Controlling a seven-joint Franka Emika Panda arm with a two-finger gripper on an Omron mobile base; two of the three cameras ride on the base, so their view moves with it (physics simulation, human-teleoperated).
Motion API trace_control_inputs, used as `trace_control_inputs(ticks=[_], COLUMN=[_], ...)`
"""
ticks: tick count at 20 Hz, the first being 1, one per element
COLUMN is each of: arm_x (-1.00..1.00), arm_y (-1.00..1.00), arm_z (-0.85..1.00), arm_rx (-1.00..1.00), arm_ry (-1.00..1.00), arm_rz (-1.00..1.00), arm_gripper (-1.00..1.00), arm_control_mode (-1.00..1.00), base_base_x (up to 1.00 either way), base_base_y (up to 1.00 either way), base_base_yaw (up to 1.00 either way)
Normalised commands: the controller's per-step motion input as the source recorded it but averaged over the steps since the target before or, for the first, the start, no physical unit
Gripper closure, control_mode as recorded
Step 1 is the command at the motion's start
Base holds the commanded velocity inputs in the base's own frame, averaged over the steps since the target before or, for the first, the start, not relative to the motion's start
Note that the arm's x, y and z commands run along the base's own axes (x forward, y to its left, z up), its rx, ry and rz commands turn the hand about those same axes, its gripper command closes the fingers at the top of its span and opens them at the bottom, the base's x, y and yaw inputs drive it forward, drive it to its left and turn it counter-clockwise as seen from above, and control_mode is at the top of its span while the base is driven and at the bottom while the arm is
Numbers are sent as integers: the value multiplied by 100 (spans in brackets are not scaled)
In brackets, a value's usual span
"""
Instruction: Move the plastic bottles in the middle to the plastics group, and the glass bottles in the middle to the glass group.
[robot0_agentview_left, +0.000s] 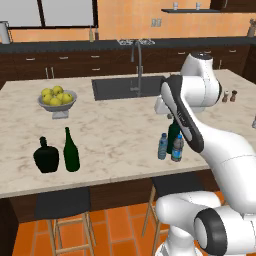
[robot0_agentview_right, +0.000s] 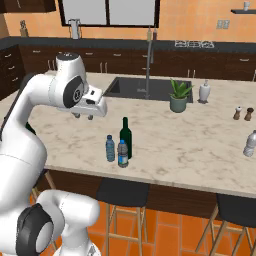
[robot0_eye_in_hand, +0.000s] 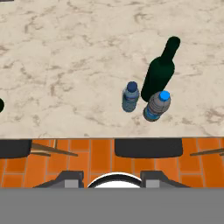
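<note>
Fingers of the gripper (robot0_agentview_right: 84, 115) hold nothing, and their spread cannot be told; it hangs above the counter (robot0_agentview_right: 190, 145), well apart from the middle cluster. Two plastic bottles (robot0_eye_in_hand: 130, 96) stand touching or nearly touching the front of the green glass bottle (robot0_eye_in_hand: 158, 77): light, squashy, best pinched mid-body, whereas the glass looks heavy and slick. Left of that bottle the left base view shows the glass group (robot0_agentview_left: 57, 154); right of it the right base view shows a plastics bottle (robot0_agentview_right: 250, 143).
</note>
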Motion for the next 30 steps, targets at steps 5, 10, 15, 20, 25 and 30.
trace_control_inputs(ticks=[5, 10, 15, 20, 25, 30], arm_x=[-16, -4, 14, 59, 65, 68], arm_y=[-24, -73, -67, -25, 0, 4], arm_z=[-17, -52, -49, -40, -40, -32], arm_rx=[0, -7, -8, -1, -2, 0], arm_ry=[-1, 6, 1, 0, 3, 3], arm_rz=[0, 1, 1, 4, 0, 0], arm_gripper=[-100, -100, -100, -100, -100, -100], arm_control_mode=[-100, -100, -100, -100, -100, -100], base_base_x=[0, 0, 0, 0, 0, 0], base_base_y=[0, 0, 0, 0, 0, 0], base_base_yaw=[0, 0, 0, 0, 0, 0])
